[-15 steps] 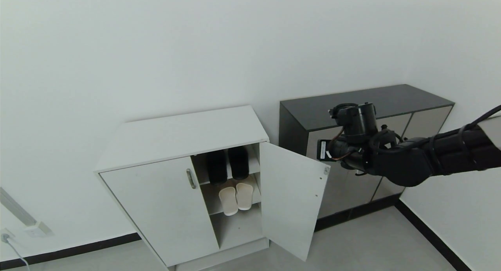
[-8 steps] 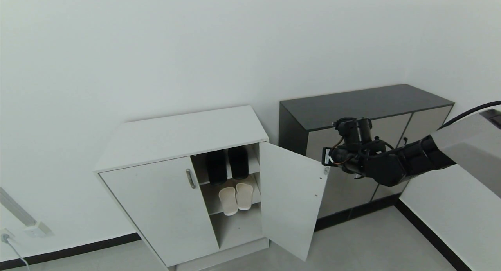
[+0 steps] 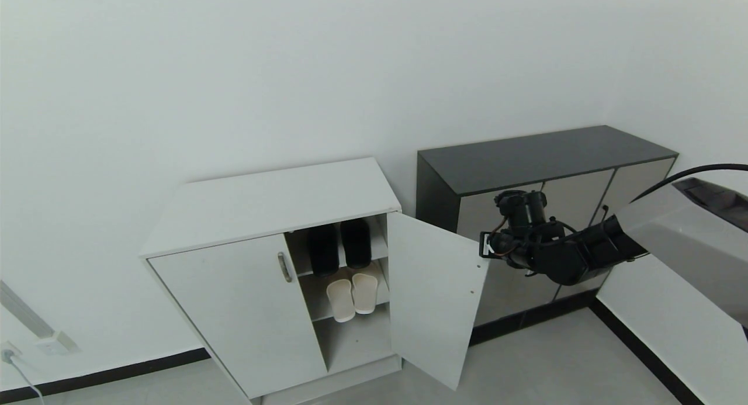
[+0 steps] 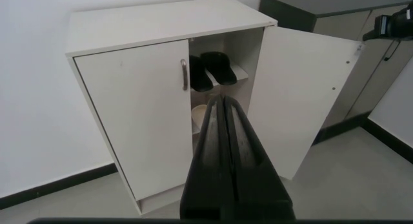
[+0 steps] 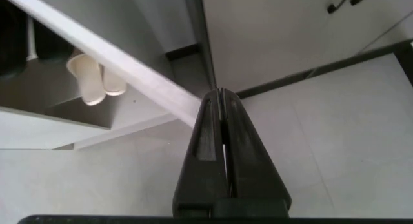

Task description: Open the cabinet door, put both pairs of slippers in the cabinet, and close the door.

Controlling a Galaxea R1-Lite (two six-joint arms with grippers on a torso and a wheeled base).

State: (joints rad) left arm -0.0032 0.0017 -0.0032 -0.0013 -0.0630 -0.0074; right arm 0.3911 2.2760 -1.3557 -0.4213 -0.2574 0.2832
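The white cabinet [image 3: 269, 200] has its left door shut and its right door [image 3: 432, 294] swung open. A black pair of slippers [image 3: 340, 247] rests on the upper shelf and a white pair of slippers [image 3: 352, 294] on the shelf below. My right gripper [image 3: 484, 245] is at the open door's top outer corner, on its outer side. In the right wrist view it [image 5: 221, 98] is shut on nothing, its tip right by the door's edge [image 5: 129, 62]. My left gripper [image 4: 222, 104] is shut and empty, held back in front of the cabinet.
A dark cabinet [image 3: 543, 153] stands against the wall just right of the open door. A white wall [image 3: 672, 311] runs along the right side. Bare grey floor [image 3: 555, 364] lies before both cabinets. A wall socket with a cable [image 3: 9, 355] is at the far left.
My right arm has dropped lower and stretched out, bringing its gripper down to the door's top outer corner. The door and both pairs of slippers have stayed about where they were.
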